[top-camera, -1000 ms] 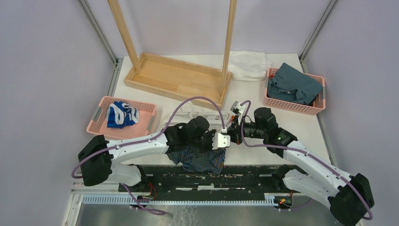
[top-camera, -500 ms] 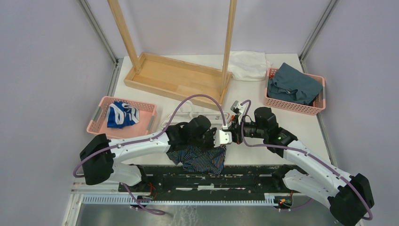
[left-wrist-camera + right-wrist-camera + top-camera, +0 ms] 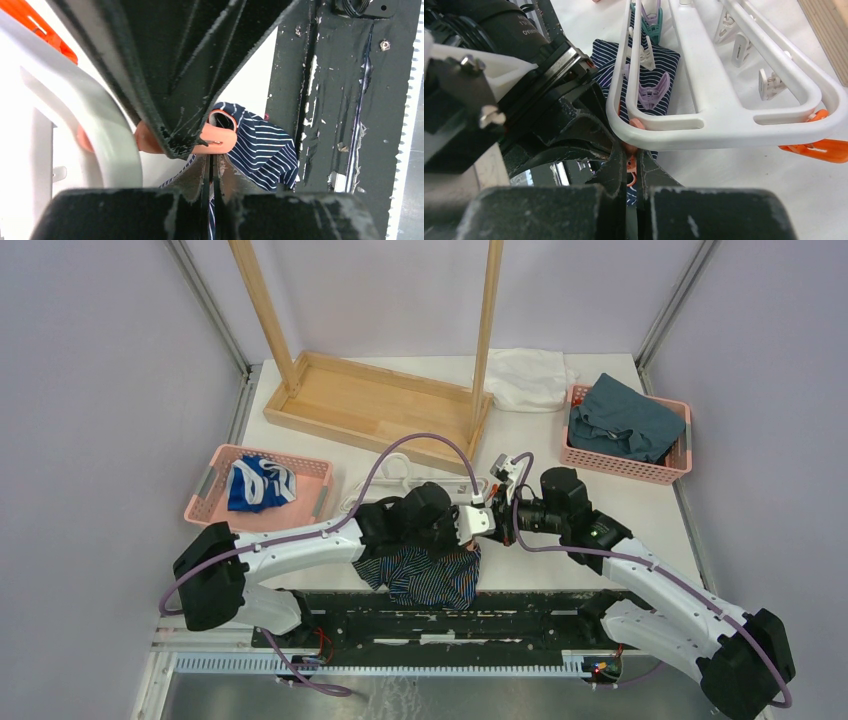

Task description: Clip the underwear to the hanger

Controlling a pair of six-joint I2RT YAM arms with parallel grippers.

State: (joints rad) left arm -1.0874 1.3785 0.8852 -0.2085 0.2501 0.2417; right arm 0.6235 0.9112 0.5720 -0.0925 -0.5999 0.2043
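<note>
Beside hanger (image 3: 704, 131) corner, left end effector (image 3: 211, 172) pinches peach clip; right end effector (image 3: 630, 160) clamps peach clip (image 3: 636, 123).

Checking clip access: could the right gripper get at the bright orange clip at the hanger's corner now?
Probably, once freed: the orange clip lies uncovered beside the hanger, but the right gripper looks shut on a peach clip under its rim.
</note>
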